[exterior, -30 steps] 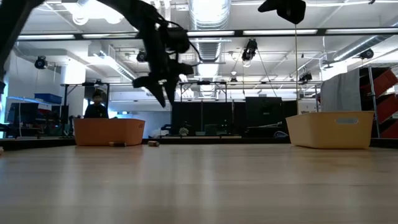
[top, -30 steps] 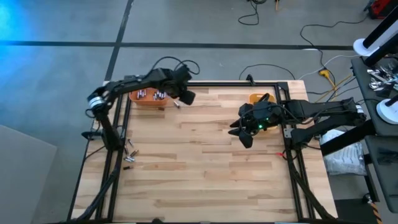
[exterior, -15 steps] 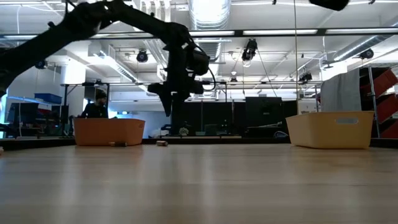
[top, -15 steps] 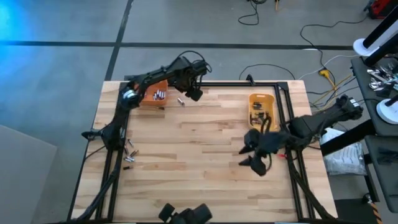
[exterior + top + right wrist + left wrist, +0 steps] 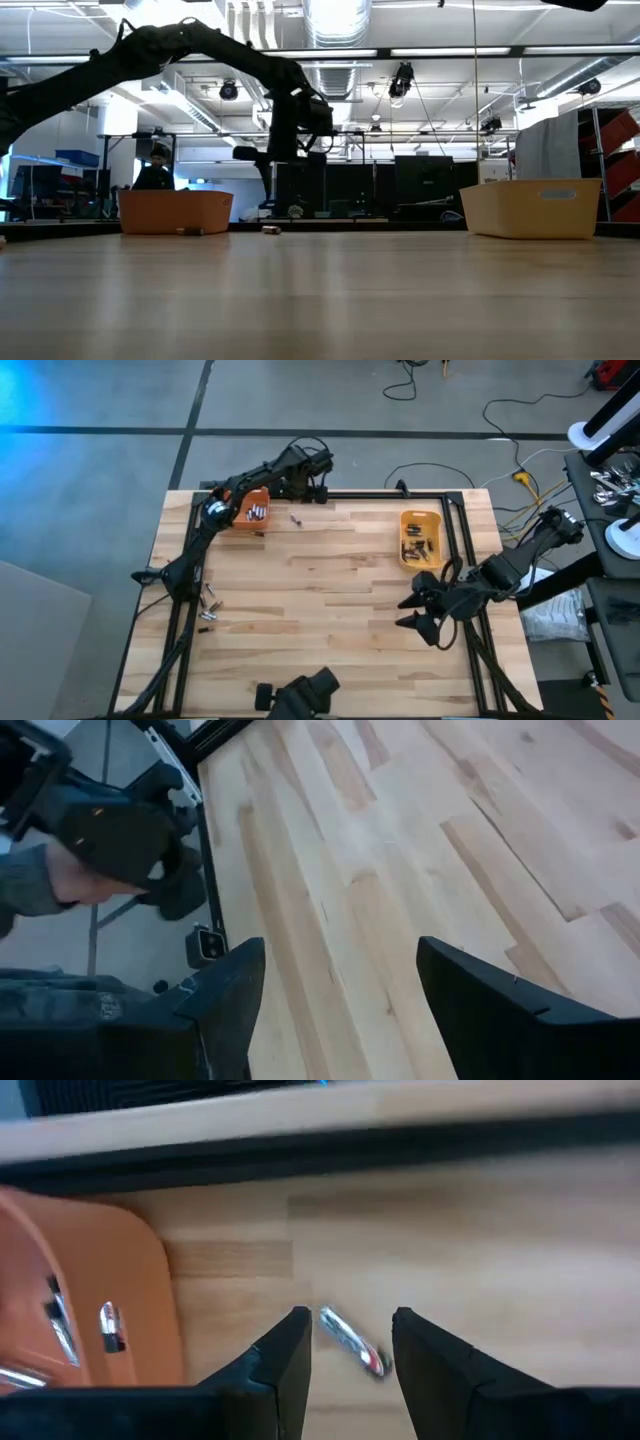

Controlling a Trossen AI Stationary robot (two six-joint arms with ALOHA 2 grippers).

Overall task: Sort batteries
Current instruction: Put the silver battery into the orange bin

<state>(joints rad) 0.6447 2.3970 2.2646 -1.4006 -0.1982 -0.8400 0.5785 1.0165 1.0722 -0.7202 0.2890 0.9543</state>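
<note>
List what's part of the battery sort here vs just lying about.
Job:
loose battery beside the orange bin
batteries in orange bin
batteries in yellow bin
batteries at table's left edge
left gripper, open over the loose battery
right gripper, open, empty

Lying about:
floor cables

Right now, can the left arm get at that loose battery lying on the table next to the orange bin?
Probably yes: the left gripper hangs open right over the loose battery, beside the orange bin, nothing between.

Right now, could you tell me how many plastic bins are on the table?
2: the orange bin at the far left corner, beside the left gripper, and the yellow bin near the far right edge.
</note>
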